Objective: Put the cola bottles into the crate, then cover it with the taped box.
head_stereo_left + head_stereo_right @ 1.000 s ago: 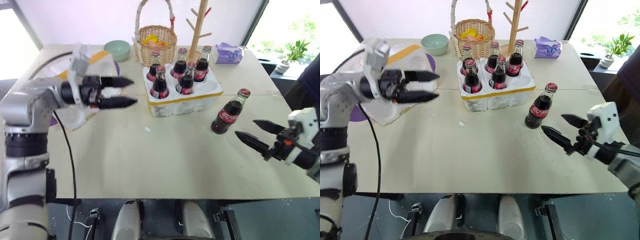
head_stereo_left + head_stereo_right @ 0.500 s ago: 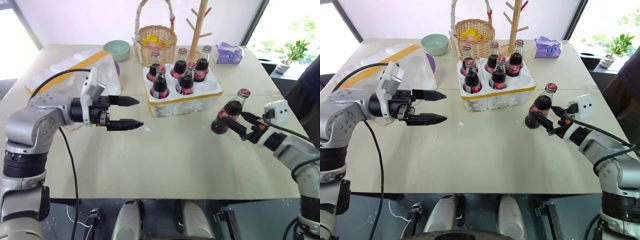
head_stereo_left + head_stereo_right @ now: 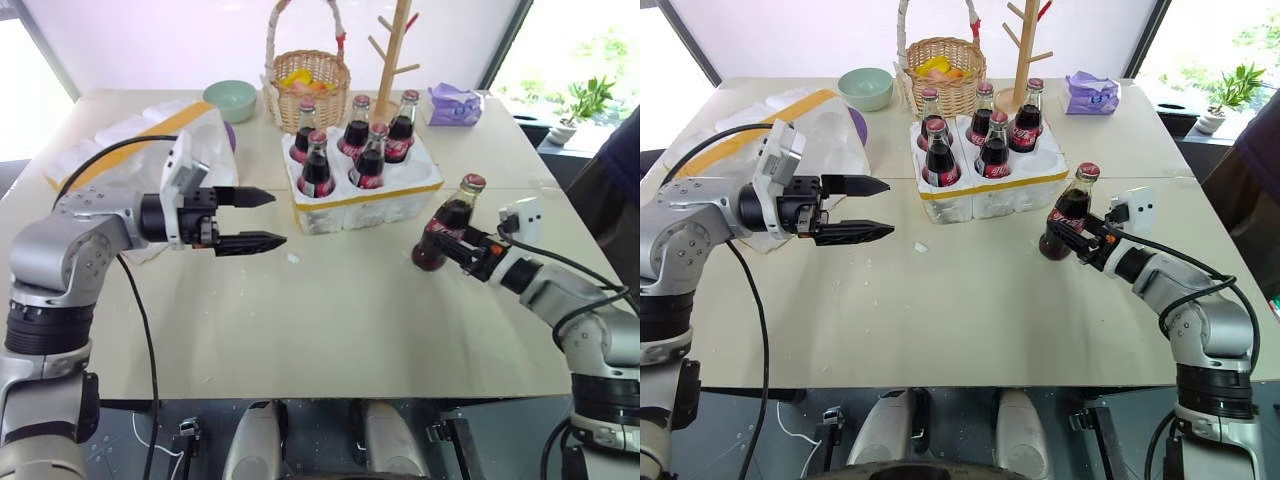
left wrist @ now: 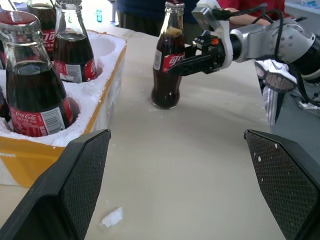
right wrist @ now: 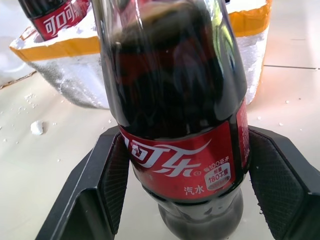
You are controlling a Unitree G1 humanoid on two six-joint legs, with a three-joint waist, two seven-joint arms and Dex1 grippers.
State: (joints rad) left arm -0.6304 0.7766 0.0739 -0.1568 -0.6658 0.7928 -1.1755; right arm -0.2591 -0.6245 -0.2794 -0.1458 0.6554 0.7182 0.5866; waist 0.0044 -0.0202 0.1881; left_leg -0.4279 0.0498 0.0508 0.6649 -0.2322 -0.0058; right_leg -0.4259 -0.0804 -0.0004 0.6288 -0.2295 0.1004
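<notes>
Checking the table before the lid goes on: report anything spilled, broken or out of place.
White styrofoam crumbs lie scattered on the table in front of the crate, shed from the foam. One cola bottle stands outside the crate, the right gripper shut on it, leaving one hole unfilled. No liquid spilled, nothing tipped.

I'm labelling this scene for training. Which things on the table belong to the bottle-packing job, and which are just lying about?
Belong to the job:
loose cola bottle in the right end effector
five bottles standing in the crate
taped box

Lying about:
wicker basket
green bowl
wooden peg stand
purple packet
</notes>
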